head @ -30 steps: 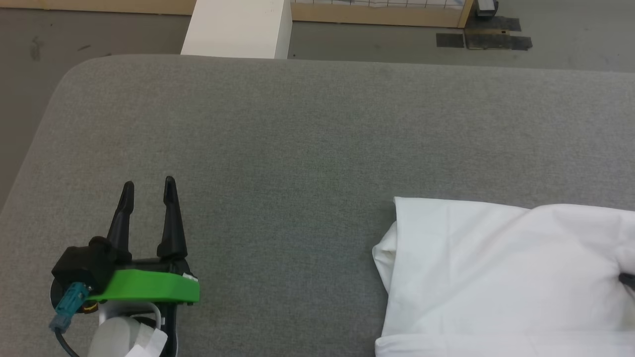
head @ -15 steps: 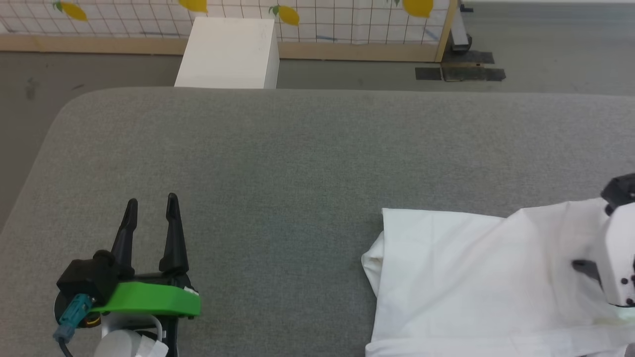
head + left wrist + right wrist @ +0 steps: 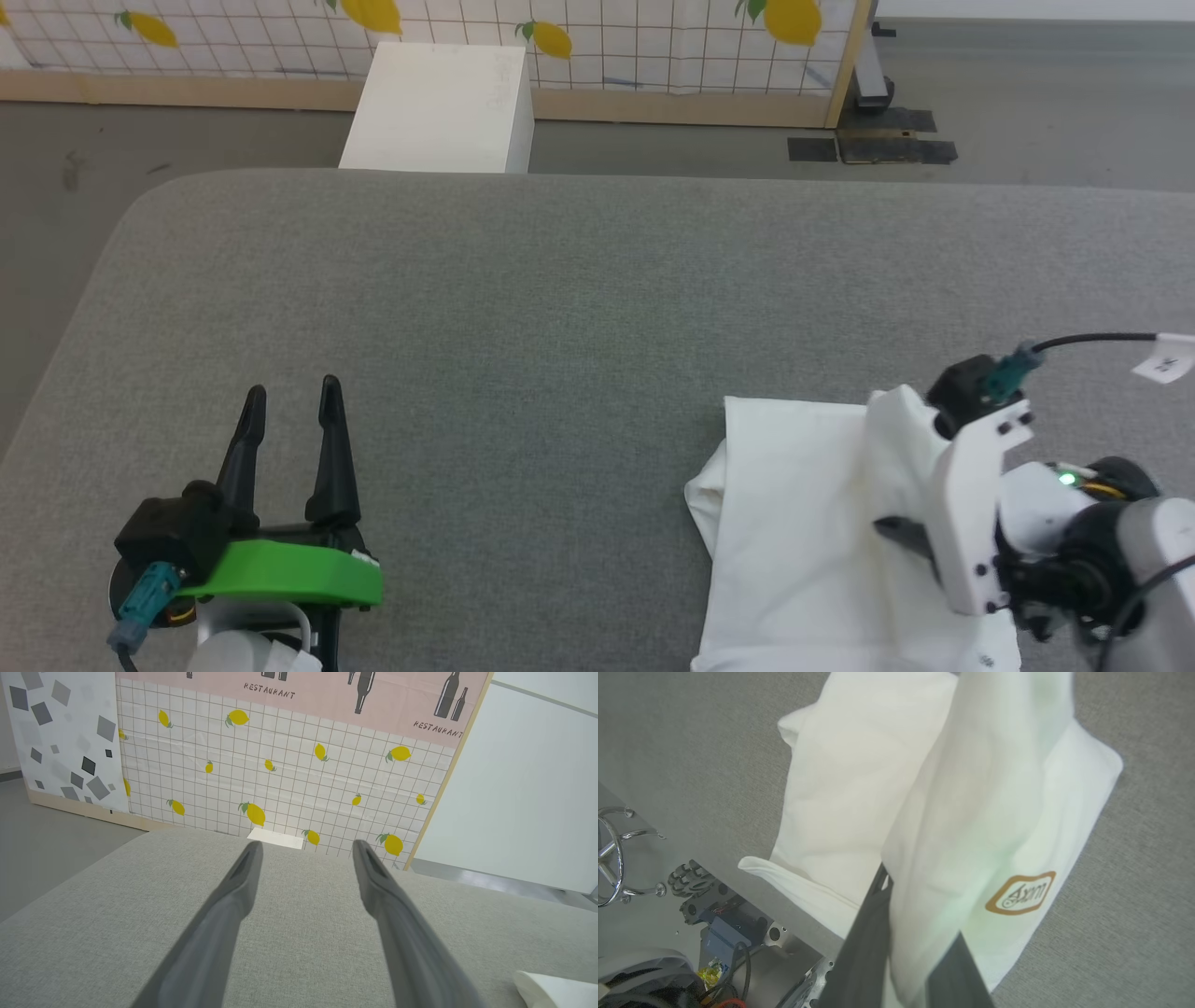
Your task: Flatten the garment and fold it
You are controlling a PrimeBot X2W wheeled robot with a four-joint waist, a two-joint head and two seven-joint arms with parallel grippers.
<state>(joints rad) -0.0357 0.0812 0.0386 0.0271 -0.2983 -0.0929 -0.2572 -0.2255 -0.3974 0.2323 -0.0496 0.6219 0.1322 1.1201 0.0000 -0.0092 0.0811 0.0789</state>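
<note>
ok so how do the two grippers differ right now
The left gripper is open and holds nothing; the right gripper is shut on a raised fold of the white shirt. The left gripper is over the bare grey surface, apart from the shirt; the right gripper is over the shirt itself. The left gripper carries a green bracket, the right gripper a white bracket. Both have two long dark fingers.
</note>
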